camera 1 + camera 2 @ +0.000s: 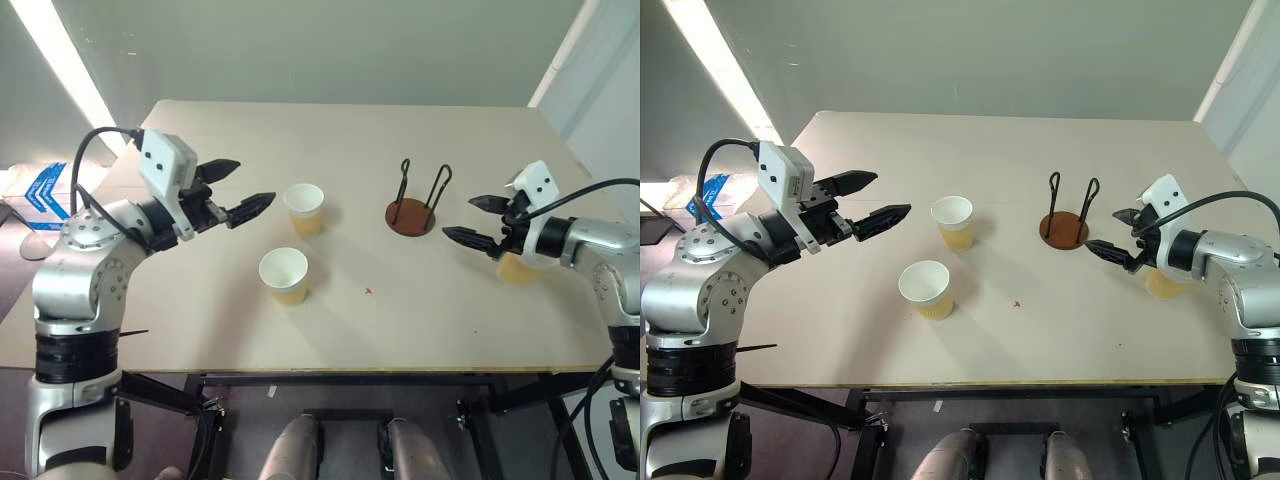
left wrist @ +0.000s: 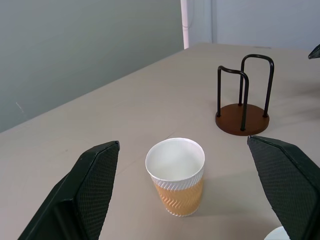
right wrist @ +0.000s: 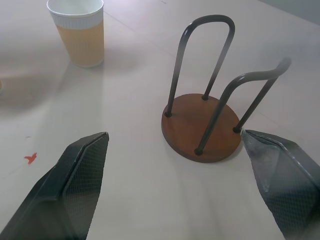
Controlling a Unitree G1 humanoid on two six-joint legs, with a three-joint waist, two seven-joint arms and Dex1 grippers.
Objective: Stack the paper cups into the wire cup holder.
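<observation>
Beige and matte, the surface (image 1: 360, 330) carries everything and stands before a plain grey-green wall. Nearest the front edge, left of centre, one cup (image 1: 284, 275) stands upright, mouth up, white inside. Just right of it a tiny red speck (image 1: 368, 292) marks the surface.

Beyond that, the left gripper (image 1: 237, 189) hangs above the surface on the left, roughly level and pointing toward the middle, its two black fingers spread wide with nothing between them. Just past its fingertips a second cup (image 1: 304, 208) stands upright, apart from the gripper; in the left wrist view this cup (image 2: 176, 175) sits between the fingers' lines, untouched.

On the right, the right gripper (image 1: 469, 219) points inward and slightly down, fingers also spread and empty. A third cup (image 1: 517, 268) stands behind and under that gripper, mostly hidden by it, near the right edge.

Between the second cup and the right gripper, a little farther back, the holder (image 1: 411, 217) rests on its reddish-brown disc, two black wire loops rising upright from it. It holds no cup. In the right wrist view the holder (image 3: 202, 126) lies just ahead of the open fingers, not touching them.
</observation>
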